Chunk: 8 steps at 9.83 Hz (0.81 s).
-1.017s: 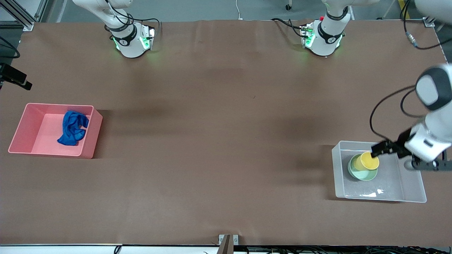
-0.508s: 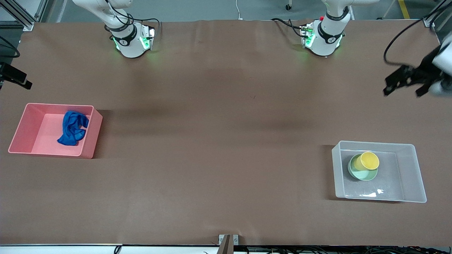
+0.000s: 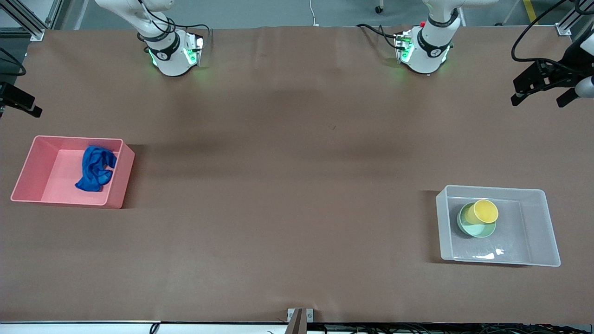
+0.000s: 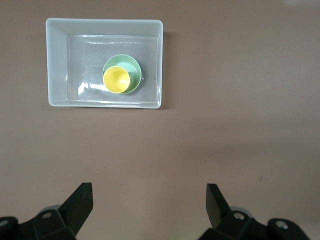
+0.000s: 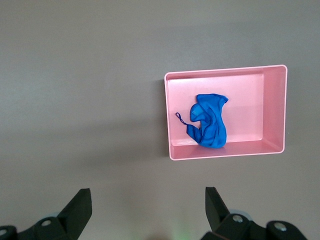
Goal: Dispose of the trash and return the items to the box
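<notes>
Holding one cup [image 3: 485, 211] in one bowl [image 3: 476, 226], one box [image 3: 540, 229]; one rag [image 3: 95, 168] elsewhere.

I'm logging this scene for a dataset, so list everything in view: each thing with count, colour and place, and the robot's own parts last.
table: one, brown cover, under everything.
pink bin: one, pink, at the right arm's end of the table.
rag: one, royal blue, crumpled in the pink bin.
clear box: one, translucent white, at the left arm's end.
bowl: one, mint green, in the clear box.
cup: one, yellow, resting in the bowl.
left tool: one, black, open, empty, over the table's left-arm end.
right tool: one, black, open, empty, high over the table, pink bin below.
</notes>
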{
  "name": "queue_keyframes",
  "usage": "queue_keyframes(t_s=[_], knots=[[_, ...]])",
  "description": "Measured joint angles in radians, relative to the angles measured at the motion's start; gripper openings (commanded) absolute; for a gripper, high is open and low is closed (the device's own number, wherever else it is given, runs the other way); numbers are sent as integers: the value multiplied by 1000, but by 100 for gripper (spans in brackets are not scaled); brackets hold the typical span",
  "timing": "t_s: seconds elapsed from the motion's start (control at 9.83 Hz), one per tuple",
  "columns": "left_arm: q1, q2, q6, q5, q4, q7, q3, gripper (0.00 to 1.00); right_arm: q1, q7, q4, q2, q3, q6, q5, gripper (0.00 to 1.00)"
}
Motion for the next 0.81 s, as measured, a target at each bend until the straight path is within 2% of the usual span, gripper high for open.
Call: queue_keyframes(t_s=[0.2,0.81], knots=[[0,58,-46,1,71,-3,0,100,0,0,0,0,0,0,0,100],[0,63,-53,1,76,-10,-2,100,0,0,0,0,0,-2,0,100]])
